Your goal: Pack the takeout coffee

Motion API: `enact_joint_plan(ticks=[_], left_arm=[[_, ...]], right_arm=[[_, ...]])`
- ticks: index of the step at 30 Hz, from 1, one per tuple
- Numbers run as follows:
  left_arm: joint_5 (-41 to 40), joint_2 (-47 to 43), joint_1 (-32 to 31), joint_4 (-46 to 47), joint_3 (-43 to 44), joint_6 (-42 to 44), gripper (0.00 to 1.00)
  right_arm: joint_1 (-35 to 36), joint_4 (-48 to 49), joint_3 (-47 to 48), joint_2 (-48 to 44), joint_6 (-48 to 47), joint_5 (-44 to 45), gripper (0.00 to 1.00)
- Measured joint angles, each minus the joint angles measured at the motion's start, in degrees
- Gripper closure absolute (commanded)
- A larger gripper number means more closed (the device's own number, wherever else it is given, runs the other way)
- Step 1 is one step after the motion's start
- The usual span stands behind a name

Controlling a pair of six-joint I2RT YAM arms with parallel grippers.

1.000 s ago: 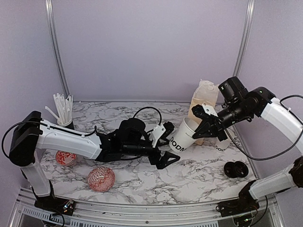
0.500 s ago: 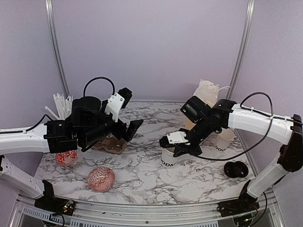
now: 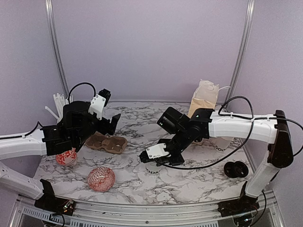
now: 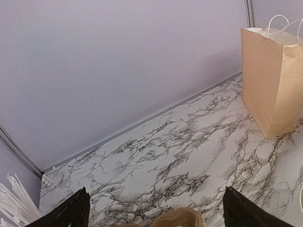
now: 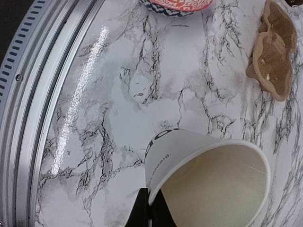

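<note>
Left fingers: spread wide and holding nothing, raised over the far left of the bench.
Right fingers: clamped together on the rim of a lidless white paper cup with black lettering, at the near middle.
Brown moulded-pulp two-cup carrier: empty on the white marbled bench, left of the held cup and just below the left fingers.
Second white paper cup: far right, partly hidden by the right arm.
Round black plastic lids: near right.
Tall tan paper bag: upright, far right.
Red-and-white patterned bowls: near left.
</note>
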Motion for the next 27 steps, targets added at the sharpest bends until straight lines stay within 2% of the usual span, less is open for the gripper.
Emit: enact_joint_plan(ticks=[9,16,19,23,27], left_arm=[[1.53,-3.17,0.74,1.46,-1.55,0.39,0.01],[2.97,-3.87,1.01,1.64,-1.88,0.7,0.01],[3.45,-3.98,1.05,1.68,-2.03,0.74,0.01],[3.96,-4.09,1.05,1.7,-2.14,0.9,0.01],[4.37,-4.09,1.05,1.7,-2.14,0.94,0.01]], right_arm=[[2.12,1.18,1.2,5.2,0.79,-0.28,0.99],[3.02,1.16,1.27,5.53,1.46,-0.15,0.71],[3.02,-0.07,1.31,4.37,0.66,0.46,0.65],[0.98,-2.95,1.29,-1.05,-0.42,-0.35,0.65],[-9.05,-2.47,-3.04,-9.11,-0.74,-2.25,0.73]])
